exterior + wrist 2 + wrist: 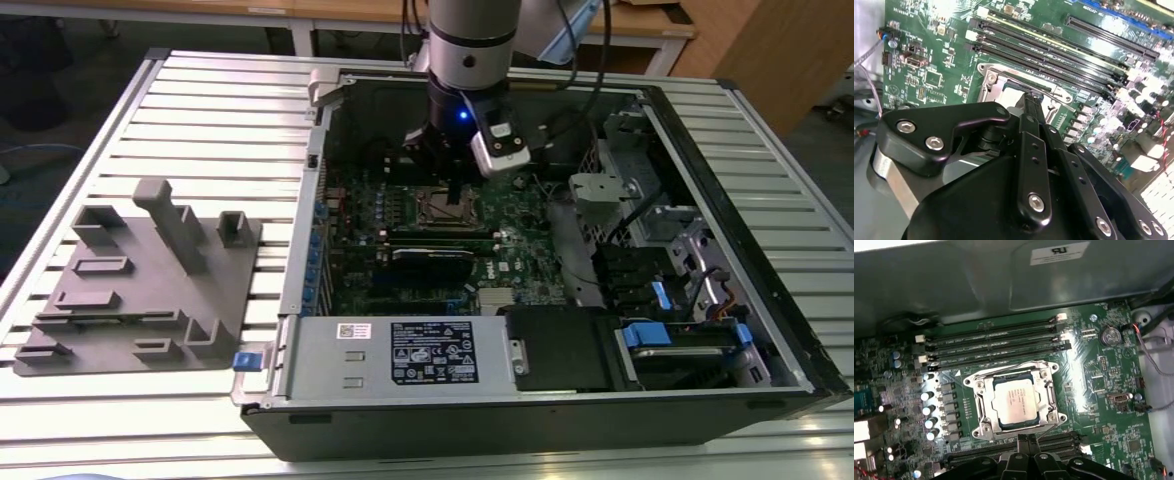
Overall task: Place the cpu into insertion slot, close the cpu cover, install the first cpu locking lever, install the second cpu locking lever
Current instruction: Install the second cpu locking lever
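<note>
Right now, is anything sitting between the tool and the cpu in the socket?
Nothing visible. In the first wrist view the tool sits at the edge of the cpu cover, which frames the cpu.

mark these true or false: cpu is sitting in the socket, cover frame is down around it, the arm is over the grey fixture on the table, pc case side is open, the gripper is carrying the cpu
1. The cpu sits in the insertion slot: true.
2. The cpu cover lies down around the chip: true.
3. The arm is over the grey fixture: false; it reaches into the computer case, and the gripper is beside the slot.
4. The case side is open: true, the green circuit board is exposed.
5. The gripper carries the cpu: false; the chip lies in the slot.
</note>
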Robot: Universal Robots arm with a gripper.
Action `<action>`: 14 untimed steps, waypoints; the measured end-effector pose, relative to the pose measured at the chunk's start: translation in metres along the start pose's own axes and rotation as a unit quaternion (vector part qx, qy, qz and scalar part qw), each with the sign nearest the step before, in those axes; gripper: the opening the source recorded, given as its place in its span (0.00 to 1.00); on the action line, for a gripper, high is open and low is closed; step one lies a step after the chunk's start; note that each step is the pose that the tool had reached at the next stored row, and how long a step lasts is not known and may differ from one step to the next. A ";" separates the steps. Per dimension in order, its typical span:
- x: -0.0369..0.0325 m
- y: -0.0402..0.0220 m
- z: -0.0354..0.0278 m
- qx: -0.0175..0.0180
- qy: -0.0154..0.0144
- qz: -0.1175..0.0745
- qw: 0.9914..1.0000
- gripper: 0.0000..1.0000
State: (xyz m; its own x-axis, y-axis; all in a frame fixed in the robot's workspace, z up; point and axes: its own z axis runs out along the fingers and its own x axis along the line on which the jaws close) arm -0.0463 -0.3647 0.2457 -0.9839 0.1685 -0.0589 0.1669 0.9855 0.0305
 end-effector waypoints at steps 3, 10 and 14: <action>0.0001 -0.0018 0.0000 0.000 0.000 -0.008 1.000 0.11; 0.0027 -0.0101 -0.0001 0.000 0.000 -0.014 1.000 0.11; 0.0048 -0.0109 0.0036 0.000 0.000 -0.014 1.000 0.11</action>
State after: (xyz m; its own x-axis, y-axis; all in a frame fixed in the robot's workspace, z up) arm -0.0526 -0.3746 0.2415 -0.9883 0.1404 -0.0591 0.1389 0.9899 0.0291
